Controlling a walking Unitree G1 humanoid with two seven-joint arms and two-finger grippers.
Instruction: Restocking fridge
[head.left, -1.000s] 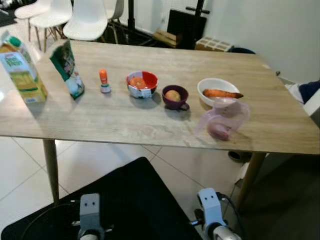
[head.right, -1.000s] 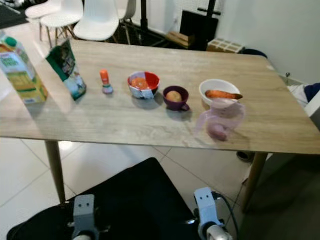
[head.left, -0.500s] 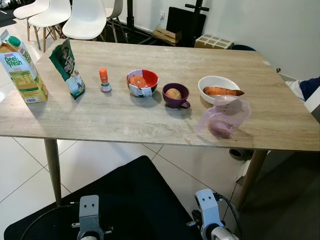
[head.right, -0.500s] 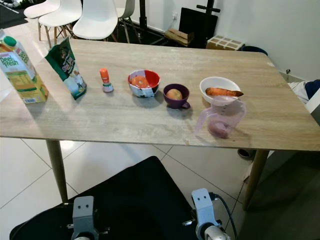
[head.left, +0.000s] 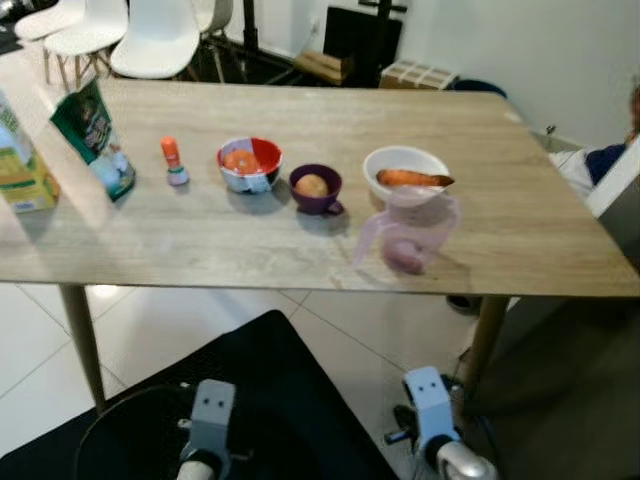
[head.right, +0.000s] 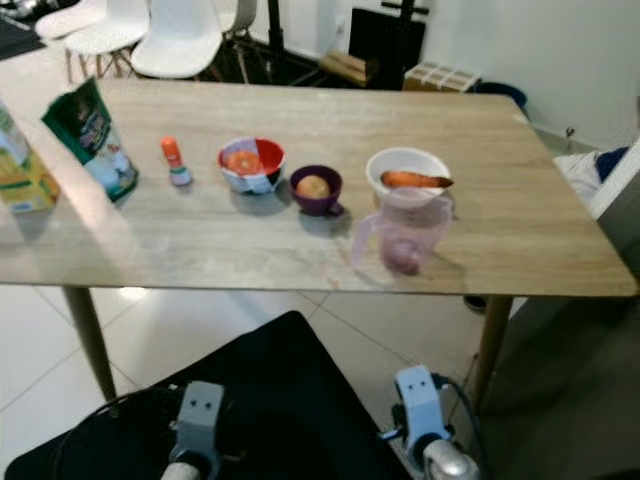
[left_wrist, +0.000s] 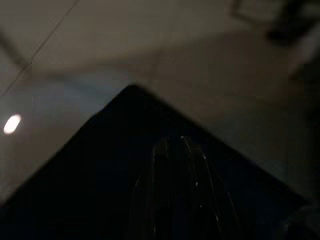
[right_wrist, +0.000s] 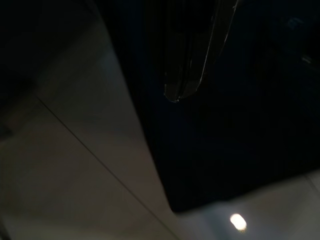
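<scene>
On the wooden table (head.left: 520, 235) stands a row of groceries. From the left: a juice carton (head.left: 15, 165), a green bag (head.left: 95, 140), a small orange-capped bottle (head.left: 173, 163), a red and white bowl (head.left: 249, 163) of orange fruit, a purple cup (head.left: 315, 188) with a yellowish round item, and a white bowl (head.left: 405, 172) holding a carrot. Nearest the front edge is a clear pink jug (head.left: 410, 232) with something purple inside. Both arms hang low in front of the table. The left gripper (left_wrist: 172, 142) and right gripper (right_wrist: 176, 97) point at the floor, fingers together, holding nothing.
A black mat (head.left: 280, 400) lies on the white tiled floor under my arms. Table legs (head.left: 480, 345) stand at the front corners. White chairs (head.left: 160, 40) and boxes sit behind the table. Blue and white cloth (head.left: 600, 165) shows at the right edge.
The whole picture has shifted left and blurred slightly, so the camera has moved. The things on the table keep their places, and both arms still hang.
</scene>
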